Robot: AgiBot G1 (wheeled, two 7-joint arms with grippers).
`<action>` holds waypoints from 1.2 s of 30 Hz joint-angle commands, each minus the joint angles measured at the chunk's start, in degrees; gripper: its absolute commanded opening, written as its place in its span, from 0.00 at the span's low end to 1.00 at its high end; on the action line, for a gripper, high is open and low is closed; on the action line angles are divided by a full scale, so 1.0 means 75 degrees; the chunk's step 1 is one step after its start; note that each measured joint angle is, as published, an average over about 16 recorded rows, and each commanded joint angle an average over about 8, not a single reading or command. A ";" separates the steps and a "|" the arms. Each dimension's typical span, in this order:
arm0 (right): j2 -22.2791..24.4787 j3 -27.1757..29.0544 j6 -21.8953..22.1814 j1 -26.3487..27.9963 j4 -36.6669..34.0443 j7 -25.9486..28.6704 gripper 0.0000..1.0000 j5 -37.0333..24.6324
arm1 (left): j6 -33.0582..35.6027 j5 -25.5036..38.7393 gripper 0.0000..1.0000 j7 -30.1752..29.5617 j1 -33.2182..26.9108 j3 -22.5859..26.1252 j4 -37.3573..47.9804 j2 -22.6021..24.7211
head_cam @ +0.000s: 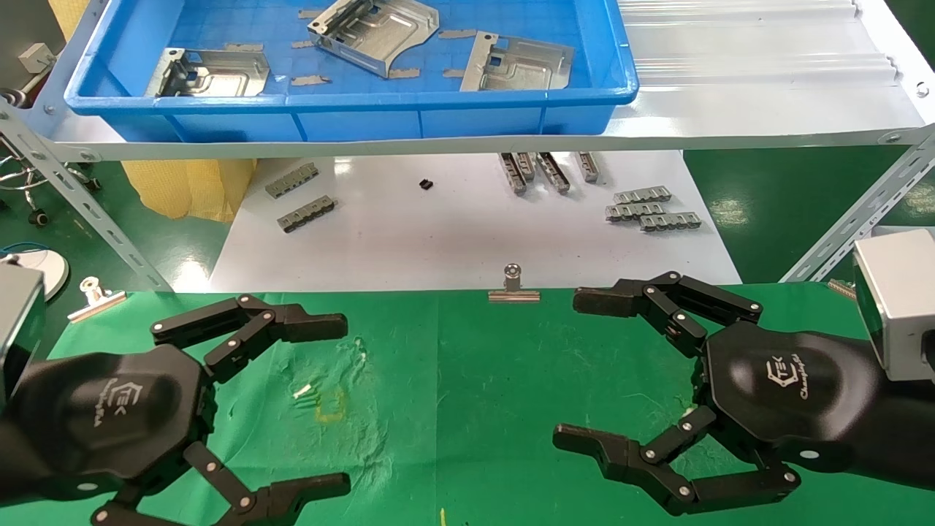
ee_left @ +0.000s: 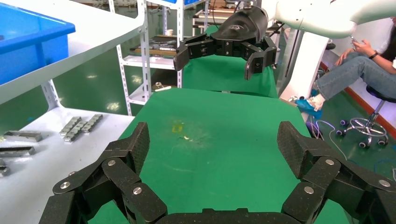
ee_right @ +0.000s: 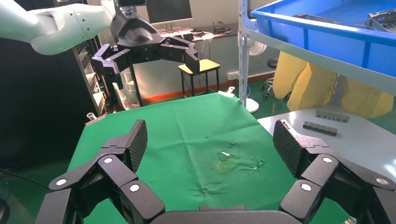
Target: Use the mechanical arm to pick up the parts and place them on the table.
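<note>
Three silver sheet-metal parts lie in the blue tray (head_cam: 350,98) on the shelf: one at the left (head_cam: 212,73), one in the middle (head_cam: 372,29), one at the right (head_cam: 518,64). My left gripper (head_cam: 345,403) and right gripper (head_cam: 568,369) hover over the green table (head_cam: 482,380), facing each other, both open and empty. The left wrist view shows its own open gripper (ee_left: 215,144) over bare cloth and the right gripper farther off (ee_left: 219,51). The right wrist view shows its own open gripper (ee_right: 210,144) over the scuffed patch with the yellow mark (ee_right: 223,165). No yellow plug shows.
A white board (head_cam: 453,234) behind the table carries grey toothed strips (head_cam: 650,208). Binder clips sit at the cloth's far edge (head_cam: 513,285) and far left (head_cam: 95,296). Slanted shelf struts stand at the right (head_cam: 862,212) and left (head_cam: 88,212). A person sits beyond the table (ee_left: 359,70).
</note>
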 commanded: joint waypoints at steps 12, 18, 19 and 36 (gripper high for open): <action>0.0000 0.0000 0.0000 0.0000 0.0000 0.0000 1.00 0.0000 | 0.0000 0.0000 1.00 0.0000 0.0000 0.0000 0.0000 0.0000; 0.0000 0.0000 0.0000 0.0000 0.0000 0.0000 0.75 0.0000 | 0.0000 0.0000 1.00 0.0000 0.0000 0.0000 0.0000 0.0000; 0.0000 0.0000 0.0000 0.0000 0.0000 0.0000 0.62 0.0000 | 0.0000 0.0000 1.00 0.0000 0.0000 0.0000 0.0000 0.0000; 0.0000 0.0000 0.0000 0.0000 0.0000 0.0000 0.00 0.0000 | 0.0000 0.0000 1.00 0.0000 0.0000 0.0000 0.0000 0.0000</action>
